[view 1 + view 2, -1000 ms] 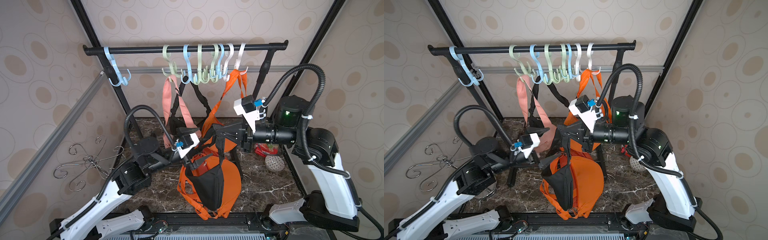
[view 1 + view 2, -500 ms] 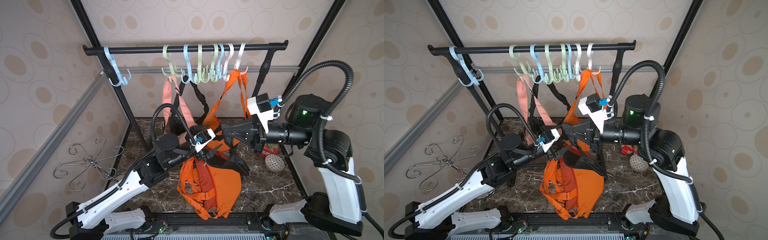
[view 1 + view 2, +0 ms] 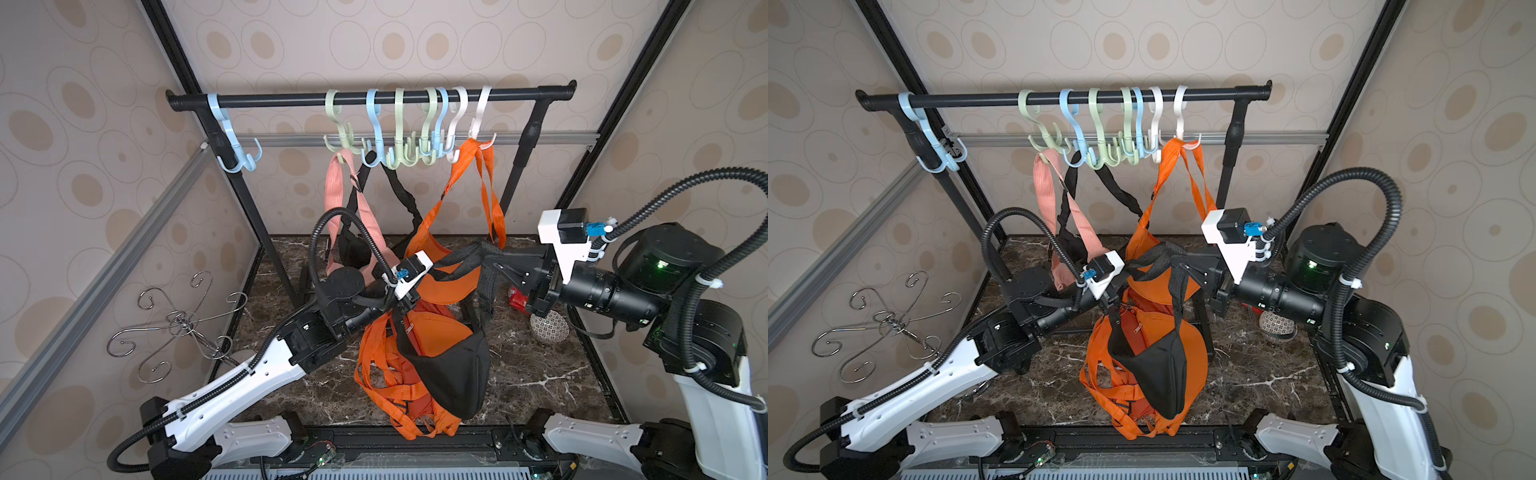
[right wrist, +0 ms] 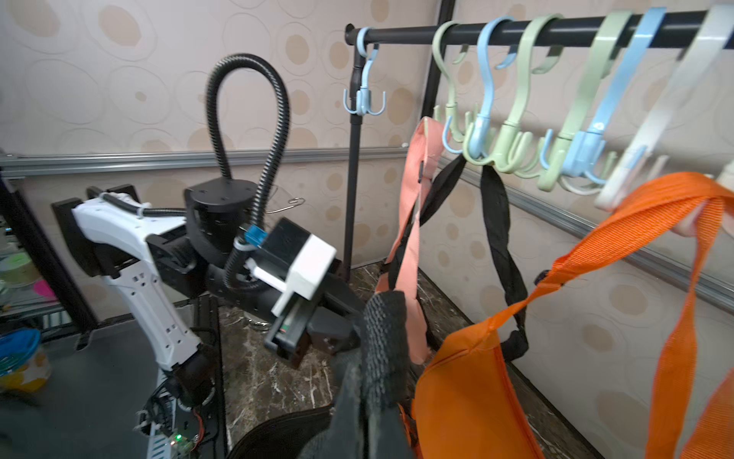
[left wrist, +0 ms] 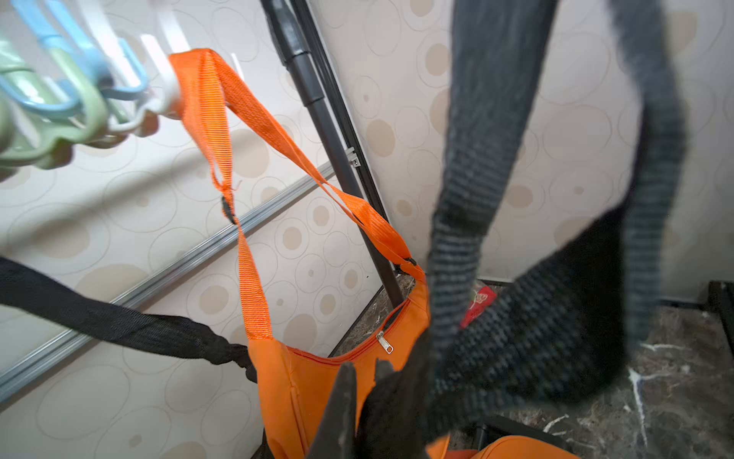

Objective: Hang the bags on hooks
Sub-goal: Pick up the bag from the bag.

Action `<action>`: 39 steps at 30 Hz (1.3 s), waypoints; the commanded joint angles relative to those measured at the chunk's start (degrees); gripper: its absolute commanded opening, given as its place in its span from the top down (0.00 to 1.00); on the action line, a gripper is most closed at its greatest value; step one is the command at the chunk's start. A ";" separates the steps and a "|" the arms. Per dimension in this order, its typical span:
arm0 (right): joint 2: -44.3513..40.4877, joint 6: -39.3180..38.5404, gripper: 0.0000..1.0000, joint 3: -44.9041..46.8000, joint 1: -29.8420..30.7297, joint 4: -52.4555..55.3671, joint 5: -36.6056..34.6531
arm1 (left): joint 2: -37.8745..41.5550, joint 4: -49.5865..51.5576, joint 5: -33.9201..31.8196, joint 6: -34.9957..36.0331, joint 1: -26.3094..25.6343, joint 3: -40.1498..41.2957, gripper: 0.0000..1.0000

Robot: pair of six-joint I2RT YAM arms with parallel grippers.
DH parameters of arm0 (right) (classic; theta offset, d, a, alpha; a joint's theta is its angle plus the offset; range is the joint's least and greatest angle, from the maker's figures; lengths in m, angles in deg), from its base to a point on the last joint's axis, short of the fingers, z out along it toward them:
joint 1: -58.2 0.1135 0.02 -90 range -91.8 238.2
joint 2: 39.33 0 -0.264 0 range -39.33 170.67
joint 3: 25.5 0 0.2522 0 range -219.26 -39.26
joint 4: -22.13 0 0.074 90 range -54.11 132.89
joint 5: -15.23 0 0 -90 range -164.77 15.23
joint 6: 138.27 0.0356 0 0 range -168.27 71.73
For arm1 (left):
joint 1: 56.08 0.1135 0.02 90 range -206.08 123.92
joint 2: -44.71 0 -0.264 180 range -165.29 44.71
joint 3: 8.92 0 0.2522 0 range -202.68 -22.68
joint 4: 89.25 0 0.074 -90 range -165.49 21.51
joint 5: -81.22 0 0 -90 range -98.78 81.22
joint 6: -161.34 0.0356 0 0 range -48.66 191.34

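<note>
— Where's the black bag [image 3: 453, 374]?
— It hangs in mid-air between my two arms, well below the rail [image 3: 282, 99] and over an orange bag [image 3: 432, 332] lying on the table [image 3: 540, 374].
— And your jaws?
— My right gripper [image 3: 487, 254] is pinched tight on its strap [image 3: 459, 259]. My left gripper [image 5: 359, 371] is closed too, seemingly on that strap lower down. Blurred webbing covers the tips there.

Twin high front views down onto the rail [image 3: 291, 99]; wrist cameras close against the black strap [image 5: 468, 179].
</note>
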 commanded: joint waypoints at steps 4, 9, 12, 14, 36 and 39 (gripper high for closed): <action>1.13 0.12 1.00 2.62 -2.80 -8.61 -8.56 | 0.82 6.45 -8.25 2.78 -0.34 -7.52 1.00; 4.61 0.75 1.00 1.92 -3.29 -9.76 -5.21 | 2.01 9.66 -16.53 3.73 -0.34 -10.78 1.00; 7.38 1.63 1.00 0.35 -3.29 -9.20 0.16 | 3.48 11.40 -21.44 3.84 -0.26 -12.58 1.00; 9.55 2.45 1.00 -1.22 -3.30 -8.51 4.39 | 3.91 13.32 -24.46 3.58 -0.26 -14.94 1.00; 27.41 17.44 0.62 -8.26 3.89 -32.41 22.05 | -13.35 36.43 -47.37 4.86 1.70 -55.93 1.00; 26.46 16.82 0.58 -6.63 5.73 -33.75 20.69 | -18.08 41.86 -47.99 3.94 2.88 -65.22 1.00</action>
